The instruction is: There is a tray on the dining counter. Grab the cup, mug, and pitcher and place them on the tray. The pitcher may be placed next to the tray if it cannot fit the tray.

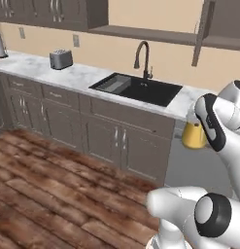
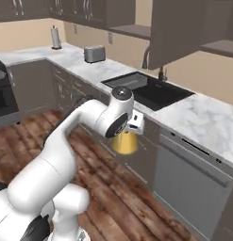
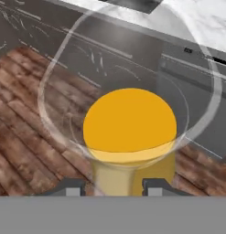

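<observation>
Fingers (image 3: 113, 186) closed on the pitcher (image 3: 129, 125), gripping its handle; amber base hangs below, well above the wood floor (image 1: 53, 189), in front of the lower cabinets (image 1: 111, 138) and the dishwasher front (image 2: 191, 181).

Risks:
- Grip sits on the narrow handle. Likely to slip or rotate between the fingers under a fast swing or hard base acceleration. A drop here means the floor, not a surface.
- Heavy-looking wide base below the grip point: probable pendulum sway on any abrupt wrist turn.
- Tray, cup, mug and dining counter out of frame, so a long carry still ahead by my read; more travel, more chance of loosening.
- Placement: wide base may not fit the tray beside two other vessels; setting down next to it is allowed.

Clearance:
- Marble tabletop (image 2: 203, 117) edge and sink (image 1: 138, 88) just beyond and above the pitcher; lifting straight up close in could clip the overhang.
- Faucet (image 1: 143, 58) and upper shelf (image 1: 150, 34) further back, not in play at this height.
- Open floor toward the toaster (image 1: 61, 59) side and behind: safest room for retreat and turn.
</observation>
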